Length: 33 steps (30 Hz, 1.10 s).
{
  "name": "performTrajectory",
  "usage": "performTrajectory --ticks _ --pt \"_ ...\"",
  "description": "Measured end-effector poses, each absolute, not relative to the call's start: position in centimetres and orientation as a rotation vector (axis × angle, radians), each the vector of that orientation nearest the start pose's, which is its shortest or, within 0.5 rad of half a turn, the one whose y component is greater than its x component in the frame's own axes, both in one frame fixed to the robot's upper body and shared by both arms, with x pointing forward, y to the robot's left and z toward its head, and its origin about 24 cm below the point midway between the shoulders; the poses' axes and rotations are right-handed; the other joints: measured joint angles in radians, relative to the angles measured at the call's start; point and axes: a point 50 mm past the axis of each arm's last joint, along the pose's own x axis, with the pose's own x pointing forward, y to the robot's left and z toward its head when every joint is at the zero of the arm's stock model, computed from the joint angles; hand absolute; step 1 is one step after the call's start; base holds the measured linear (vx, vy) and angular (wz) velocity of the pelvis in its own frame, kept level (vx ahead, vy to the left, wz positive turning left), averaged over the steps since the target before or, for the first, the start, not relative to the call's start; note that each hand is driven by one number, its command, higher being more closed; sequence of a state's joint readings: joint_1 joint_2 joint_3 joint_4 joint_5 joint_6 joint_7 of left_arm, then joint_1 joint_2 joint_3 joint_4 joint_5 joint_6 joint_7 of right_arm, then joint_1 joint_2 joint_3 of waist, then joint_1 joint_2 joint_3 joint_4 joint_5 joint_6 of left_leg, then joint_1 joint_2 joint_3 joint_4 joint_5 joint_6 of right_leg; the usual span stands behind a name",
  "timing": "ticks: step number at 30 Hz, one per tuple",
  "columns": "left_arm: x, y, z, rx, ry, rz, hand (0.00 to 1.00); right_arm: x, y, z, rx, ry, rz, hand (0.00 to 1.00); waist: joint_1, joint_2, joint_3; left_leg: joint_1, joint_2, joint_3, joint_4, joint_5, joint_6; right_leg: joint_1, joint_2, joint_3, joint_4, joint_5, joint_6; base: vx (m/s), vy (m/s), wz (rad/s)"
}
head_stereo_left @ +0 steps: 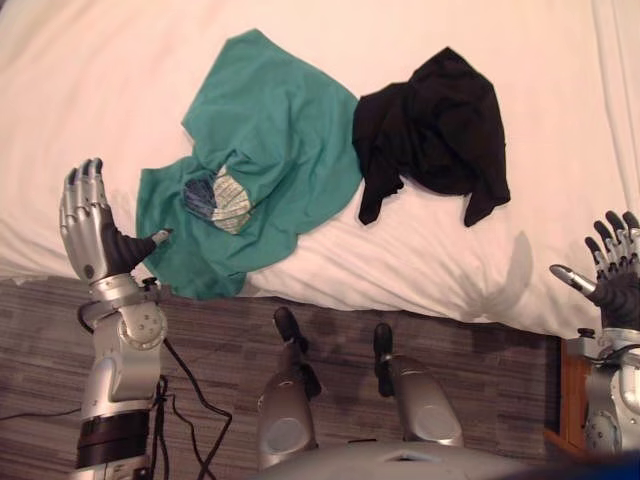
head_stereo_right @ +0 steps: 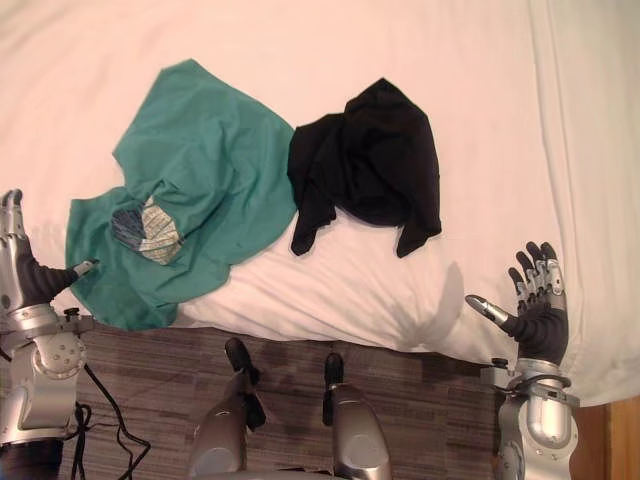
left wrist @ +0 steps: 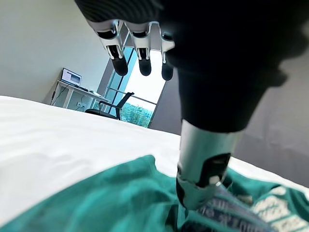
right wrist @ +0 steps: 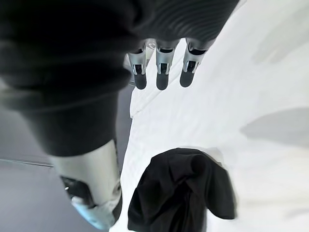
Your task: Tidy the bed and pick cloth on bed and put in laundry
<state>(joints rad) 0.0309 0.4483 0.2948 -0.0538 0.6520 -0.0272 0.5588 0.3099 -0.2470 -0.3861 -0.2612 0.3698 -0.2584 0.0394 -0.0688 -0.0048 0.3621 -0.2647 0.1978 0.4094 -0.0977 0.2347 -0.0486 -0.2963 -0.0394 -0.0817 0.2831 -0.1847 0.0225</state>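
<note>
The left hand hovers empty, fingers straight, thumb spread. The green cloth lies on the bed just beside its thumb, and closing over the bunched folds should grip best. The black cloth lies farther on, ahead of the spread, empty right hand.

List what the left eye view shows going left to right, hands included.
left robot hand → green cloth → black cloth → right robot hand
</note>
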Motion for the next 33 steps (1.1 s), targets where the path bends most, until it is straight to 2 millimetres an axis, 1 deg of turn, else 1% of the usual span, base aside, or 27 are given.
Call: performTrajectory --ticks 2,4,9,11,14,19,21,25,27,29,30,32,33 --pt "22.5 29.8 12.2 1.089 -0.339 0.784 0.0 16.9 -28.3 9.9 -0.048 -0.343 -0.331 0.0 0.002 -0.001 0.005 -0.004 0.0 0.012 0.0 0.0 0.0 -0.014 0.001 0.012 0.008 -0.004 -0.002 0.03 -0.015 -0.11" --pt "22.6 29.4 12.2 1.088 -0.35 0.775 0.0 16.8 -28.0 10.6 -0.053 -0.378 -0.314 0.0 -0.002 0.006 0.017 -0.008 0.001 0.019 0.0 0.0 0.0 -0.022 0.001 0.017 0.01 -0.004 -0.002 0.01 -0.008 -0.1" --pt "23.3 28.1 13.3 1.065 -0.426 0.776 0.0 16.7 -27.5 11.8 -0.04 -0.438 -0.278 0.0 -0.005 0.008 0.027 -0.032 0.002 0.036 0.0 0.0 0.0 -0.059 0.003 0.032 0.017 -0.004 -0.002 0.02 0.0 -0.09" --pt "23.5 27.3 14.2 1.036 -0.488 0.785 0.0 16.6 -27.0 12.5 -0.048 -0.473 -0.253 0.0 -0.004 0.009 0.042 -0.034 0.002 0.048 0.0 0.0 0.0 -0.069 0.003 0.042 0.019 -0.004 -0.002 0.01 -0.001 -0.11" --pt "23.8 26.1 15.4 1.002 -0.569 0.772 0.0 16.2 -26.7 12.9 -0.053 -0.485 -0.236 0.0 -0.002 0.009 0.044 -0.037 0.004 0.059 0.0 -0.001 -0.001 -0.076 0.004 0.048 0.02 -0.004 -0.002 0.02 -0.005 -0.07" --pt "24.0 25.2 16.0 0.982 -0.604 0.748 0.0 15.7 -25.8 13.1 -0.059 -0.496 -0.186 0.0 0.001 0.013 0.046 -0.036 0.008 0.082 0.0 -0.004 -0.005 -0.081 0.006 0.061 0.019 -0.004 -0.002 0.02 -0.005 -0.09" --pt "24.3 24.8 15.7 0.995 -0.57 0.721 0.0 15.6 -25.4 13.3 -0.063 -0.503 -0.156 0.0 0.006 0.016 0.048 -0.034 0.011 0.098 0.0 -0.009 -0.006 -0.085 0.006 0.069 0.019 -0.004 -0.002 0.01 -0.006 -0.11" --pt "25.0 24.8 15.1 1.027 -0.46 0.702 0.0 15.4 -25.2 13.7 -0.062 -0.524 -0.133 0.0 0.008 0.019 0.049 -0.058 0.012 0.113 0.0 -0.012 -0.008 -0.12 0.005 0.075 0.03 -0.004 -0.002 0.01 -0.001 -0.07" --pt "26.1 24.9 14.3 1.075 -0.341 0.653 0.0 15.3 -25.0 14.2 -0.056 -0.544 -0.108 0.0 0.014 0.02 0.05 -0.071 0.012 0.121 0.0 -0.012 -0.008 -0.141 0.004 0.079 0.036 -0.004 -0.002 0.01 0.002 -0.07" --pt "26.9 25.6 12.7 1.16 -0.16 0.585 0.0 15.3 -24.8 14.7 -0.048 -0.568 -0.086 0.0 0.018 0.021 0.05 -0.071 0.011 0.128 0.0 -0.012 -0.008 -0.146 0.002 0.081 0.038 -0.004 -0.002 0.03 -0.002 -0.07" --pt "26.9 26.2 12.3 1.219 -0.082 0.583 0.0 15.2 -24.7 14.9 -0.044 -0.578 -0.075 0.0 0.017 0.025 0.05 -0.071 0.011 0.13 0.0 -0.012 -0.008 -0.146 0.002 0.081 0.039 -0.005 -0.003 0.04 -0.007 -0.02" --pt "26.9 27.4 11.6 1.294 0.017 0.595 0.0 15.3 -24.8 15.3 -0.044 -0.59 -0.043 0.0 0.016 0.036 0.051 -0.071 0.011 0.132 0.0 -0.012 -0.008 -0.148 0.001 0.082 0.041 -0.007 -0.003 0.0 0.0 0.0" --pt "26.7 28.2 10.8 1.323 0.092 0.617 1.0 15.5 -24.8 15.9 -0.065 -0.609 -0.004 0.0 0.014 0.046 0.055 -0.071 0.011 0.133 0.0 -0.012 -0.008 -0.15 0.001 0.084 0.043 -0.008 -0.003 0.0 -0.006 -0.04"
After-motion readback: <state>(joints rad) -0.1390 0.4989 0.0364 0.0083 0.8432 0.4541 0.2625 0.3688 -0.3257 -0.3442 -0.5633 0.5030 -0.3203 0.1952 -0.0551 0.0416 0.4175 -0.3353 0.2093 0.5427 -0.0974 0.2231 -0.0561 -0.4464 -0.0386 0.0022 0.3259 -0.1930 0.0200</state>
